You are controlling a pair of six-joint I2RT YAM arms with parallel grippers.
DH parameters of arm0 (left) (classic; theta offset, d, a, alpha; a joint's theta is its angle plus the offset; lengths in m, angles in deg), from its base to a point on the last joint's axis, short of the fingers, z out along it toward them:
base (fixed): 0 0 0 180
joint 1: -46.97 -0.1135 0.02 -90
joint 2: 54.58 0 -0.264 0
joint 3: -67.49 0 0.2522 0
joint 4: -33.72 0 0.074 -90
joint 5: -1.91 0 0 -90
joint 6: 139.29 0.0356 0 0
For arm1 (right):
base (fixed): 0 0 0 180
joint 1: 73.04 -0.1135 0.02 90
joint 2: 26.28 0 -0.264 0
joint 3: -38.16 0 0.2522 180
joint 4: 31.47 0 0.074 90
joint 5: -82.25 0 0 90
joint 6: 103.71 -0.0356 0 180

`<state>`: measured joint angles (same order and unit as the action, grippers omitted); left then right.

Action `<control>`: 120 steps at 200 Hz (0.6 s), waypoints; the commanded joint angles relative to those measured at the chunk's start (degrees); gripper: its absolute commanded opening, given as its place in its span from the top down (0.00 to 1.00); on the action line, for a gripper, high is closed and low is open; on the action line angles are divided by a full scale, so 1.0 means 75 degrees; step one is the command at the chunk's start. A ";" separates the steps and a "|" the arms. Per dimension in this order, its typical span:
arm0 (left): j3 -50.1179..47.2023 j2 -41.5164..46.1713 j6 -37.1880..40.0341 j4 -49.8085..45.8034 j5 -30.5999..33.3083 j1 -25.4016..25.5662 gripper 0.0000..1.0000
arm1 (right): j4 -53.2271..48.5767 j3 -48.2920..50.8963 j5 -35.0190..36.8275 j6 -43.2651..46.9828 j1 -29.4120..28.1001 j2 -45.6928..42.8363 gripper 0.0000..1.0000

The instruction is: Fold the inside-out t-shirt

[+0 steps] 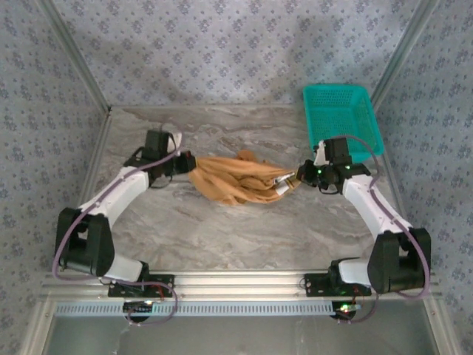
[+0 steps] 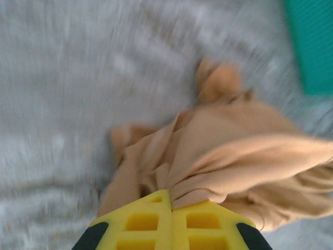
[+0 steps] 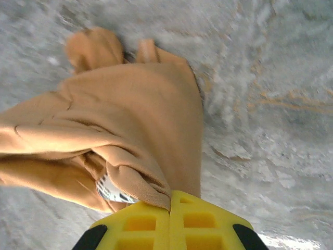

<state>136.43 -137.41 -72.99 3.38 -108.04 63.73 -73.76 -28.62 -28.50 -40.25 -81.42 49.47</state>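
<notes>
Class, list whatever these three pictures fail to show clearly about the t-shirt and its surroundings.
- Top view: the t-shirt, bunched between the left gripper and right gripper, hides its sleeves and neck in its own folds.
- Left wrist view: motion blur smears the table and basket.
- Right wrist view: the tag is half tucked under cloth, its print unreadable.

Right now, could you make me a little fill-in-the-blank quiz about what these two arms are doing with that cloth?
1. The left end effector and the right end effector pinch ____ ends of the orange-tan t-shirt.
2. The t-shirt is bunched between them, not yet ____.
3. The teal basket sits closest to the ____ arm.

Missing words: opposite; folded; right.
</notes>
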 commanded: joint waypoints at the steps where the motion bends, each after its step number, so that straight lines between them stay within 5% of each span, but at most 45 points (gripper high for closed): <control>1: 0.0018 0.0217 0.0206 0.0233 0.0516 0.0331 0.96 | -0.0377 -0.0099 0.0601 -0.0079 -0.0285 0.0409 1.00; 26: 0.0251 0.0625 0.1719 0.0051 0.1615 0.1481 0.62 | -0.0116 -0.0179 0.0489 -0.0172 -0.0564 0.0540 1.00; 44: 0.0304 0.0706 0.3058 0.0272 0.2176 0.2419 0.49 | -0.0095 -0.0291 0.0505 -0.0197 -0.0671 0.0553 1.00; 120: 0.0876 -0.1284 0.6373 0.0330 0.2494 0.4210 0.26 | -0.0379 -0.0470 0.0438 -0.0051 -0.0658 0.0392 1.00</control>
<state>141.13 -142.52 -35.68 6.24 -92.60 93.50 -74.44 -30.21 -25.90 -41.11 -86.58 53.60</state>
